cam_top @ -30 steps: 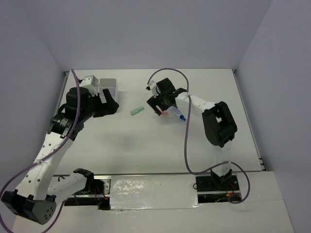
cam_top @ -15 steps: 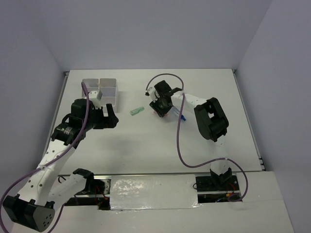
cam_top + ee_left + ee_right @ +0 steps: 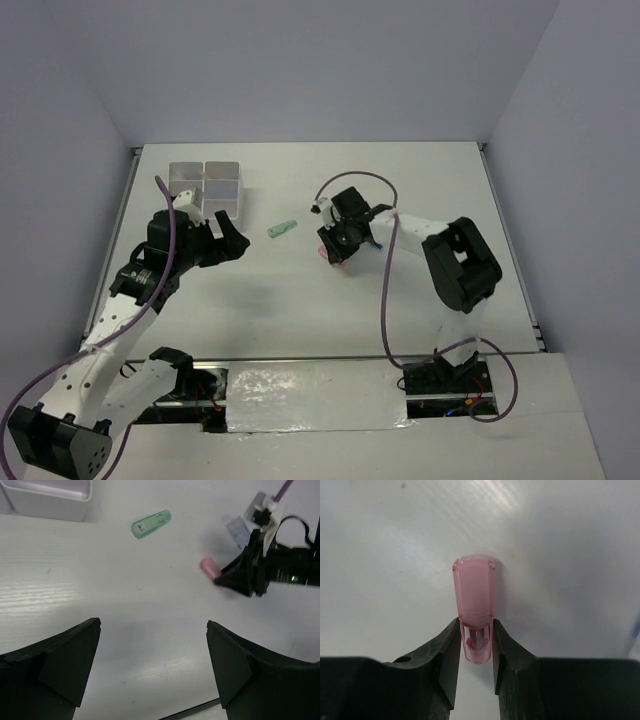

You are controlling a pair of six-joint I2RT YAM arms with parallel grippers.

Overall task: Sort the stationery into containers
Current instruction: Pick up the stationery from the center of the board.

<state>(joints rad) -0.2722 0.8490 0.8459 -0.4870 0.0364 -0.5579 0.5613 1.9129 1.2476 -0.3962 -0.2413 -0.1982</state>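
Observation:
A pink capped stick [image 3: 475, 597] lies on the white table, and my right gripper [image 3: 475, 630] is shut on its near end, one jaw pressed against each side. From above, that gripper [image 3: 333, 252] stands mid-table, tilted down, with a bit of pink stick [image 3: 323, 256] showing at its tip. A green capped stick [image 3: 281, 229] lies alone to its left, also seen as the green stick [image 3: 151, 524] in the left wrist view. The containers [image 3: 205, 183] stand far left. My left gripper [image 3: 235, 232] hovers open and holds nothing, just in front of them.
A clear pen with a blue tip [image 3: 238, 531] lies just behind the right gripper, mostly hidden from above. In the left wrist view a container wall [image 3: 50, 505] sits at the top left. White walls close in the table on three sides.
My right gripper has come down toward me and shut on the pink stick. My left arm has pulled back, uncovering the containers.

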